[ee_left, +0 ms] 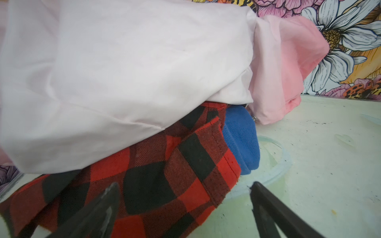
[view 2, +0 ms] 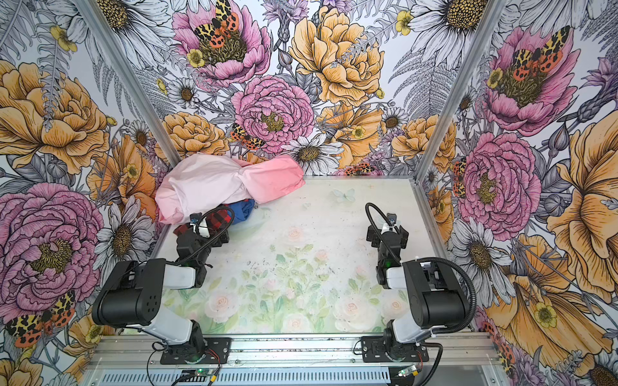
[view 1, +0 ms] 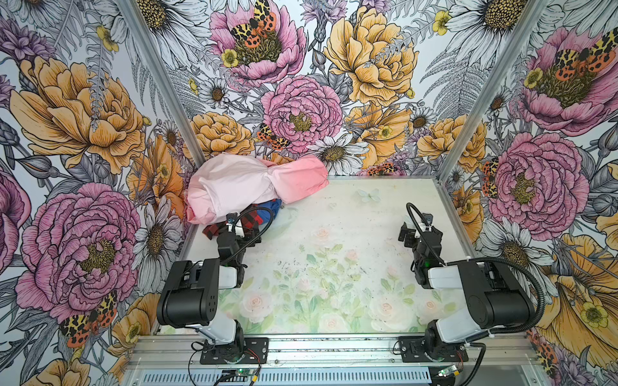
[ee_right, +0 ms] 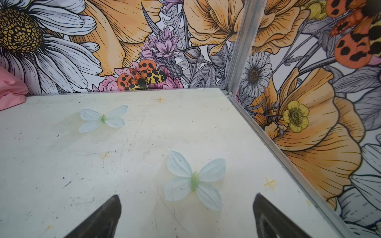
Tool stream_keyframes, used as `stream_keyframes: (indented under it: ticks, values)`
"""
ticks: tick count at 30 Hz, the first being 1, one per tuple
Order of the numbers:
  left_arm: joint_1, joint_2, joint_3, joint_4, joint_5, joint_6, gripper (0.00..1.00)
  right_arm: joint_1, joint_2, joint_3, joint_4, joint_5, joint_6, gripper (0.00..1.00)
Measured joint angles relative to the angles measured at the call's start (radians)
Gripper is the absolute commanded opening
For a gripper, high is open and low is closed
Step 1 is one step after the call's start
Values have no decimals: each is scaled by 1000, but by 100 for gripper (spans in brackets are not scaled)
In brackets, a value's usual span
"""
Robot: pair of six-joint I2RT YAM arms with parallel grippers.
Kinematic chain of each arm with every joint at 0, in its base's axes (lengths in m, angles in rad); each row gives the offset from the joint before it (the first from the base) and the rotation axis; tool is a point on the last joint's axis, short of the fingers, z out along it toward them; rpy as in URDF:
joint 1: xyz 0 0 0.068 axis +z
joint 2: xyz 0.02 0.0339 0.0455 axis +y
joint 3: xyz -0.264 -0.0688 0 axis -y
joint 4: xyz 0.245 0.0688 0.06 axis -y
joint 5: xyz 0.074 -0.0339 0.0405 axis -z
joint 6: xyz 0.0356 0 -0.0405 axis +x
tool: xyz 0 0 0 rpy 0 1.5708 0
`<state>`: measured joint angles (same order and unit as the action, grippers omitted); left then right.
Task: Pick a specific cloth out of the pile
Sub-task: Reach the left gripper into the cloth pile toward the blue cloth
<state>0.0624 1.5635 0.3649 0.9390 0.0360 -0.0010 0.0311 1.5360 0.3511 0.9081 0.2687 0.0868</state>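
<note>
My left gripper (ee_left: 183, 187) stands spread and empty at the checked cloth (ee_left: 160, 177) fronting the pile (view 1: 234, 187). The cloth (ee_left: 241, 140), royal blue, peeks out beside the checks, under the pink sheet (ee_left: 123, 72). My right gripper (ee_right: 186, 196), also spread with nothing in it, hangs over the table (ee_right: 82, 164), well apart from the pile.

Blue cloth (ee_left: 241, 140) twill-woven (matt), checked cloth (ee_left: 165, 181) soft flannel

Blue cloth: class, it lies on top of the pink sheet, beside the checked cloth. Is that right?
No. The blue cloth pokes out from under the pink sheet, not on top of it; the left wrist view shows this. It does lie beside the checked cloth.
</note>
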Motion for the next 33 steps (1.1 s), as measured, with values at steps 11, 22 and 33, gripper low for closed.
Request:
stream_keyframes:
  ticks: [11,22,33]
  values:
    - [-1,-13,-34,48,-17,-13,99,6,-12,-28,43,0,-9,100]
    - [-299,-536,49,-412,-557,-55,97,164,-623,73,-445,-56,65,99]
    - [-453,-201,608,-1162,-588,-146,89,554,-602,169,-775,-63,302,100]
